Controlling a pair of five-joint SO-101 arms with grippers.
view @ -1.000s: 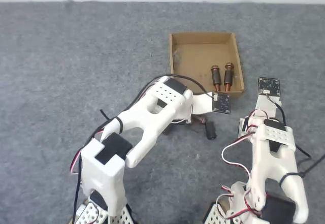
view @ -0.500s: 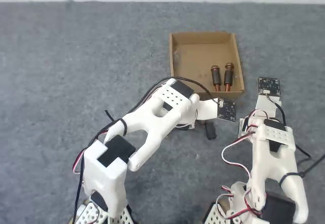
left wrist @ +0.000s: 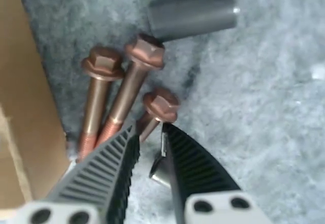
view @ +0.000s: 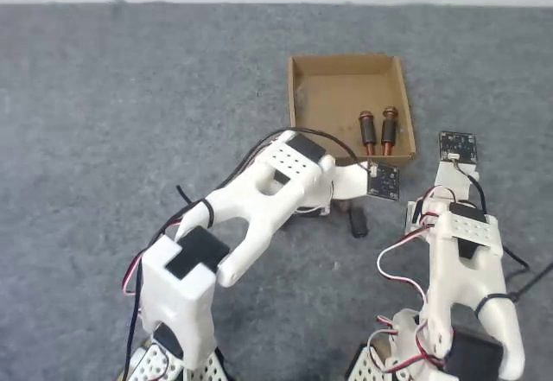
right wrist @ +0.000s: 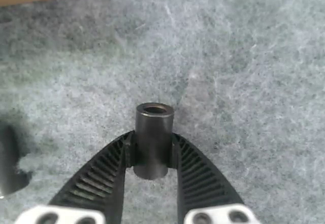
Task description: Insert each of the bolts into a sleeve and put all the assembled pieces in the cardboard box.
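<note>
Here the left tool (left wrist: 148,132) is narrow, its ribbed tips slightly apart around the shank of a bolt (left wrist: 161,104) just below the head. That bolt lies on the grey desk (view: 130,96). Two more bolts (left wrist: 133,82) lie side by side just beside it, between it and the outer wall of the box (left wrist: 20,107). All three heads point toward a loose sleeve (left wrist: 193,10), which lies on its side near them.

From above, the left arm (view: 276,182) stretches across to the strip of desk just in front of the box's near wall, and its wrist hides the bolts. Inside the box, two assembled pieces (view: 367,130) lie side by side against the right wall, close to the near corner.

The right arm (view: 462,243) stands apart on the right, in front of the box's near right corner. The right tool (right wrist: 152,138) holds a dark sleeve (right wrist: 154,125) upright between its fingers, with the open end facing up. The grip sits at about the middle of the sleeve. I cannot tell whether its lower end touches the desk.
</note>
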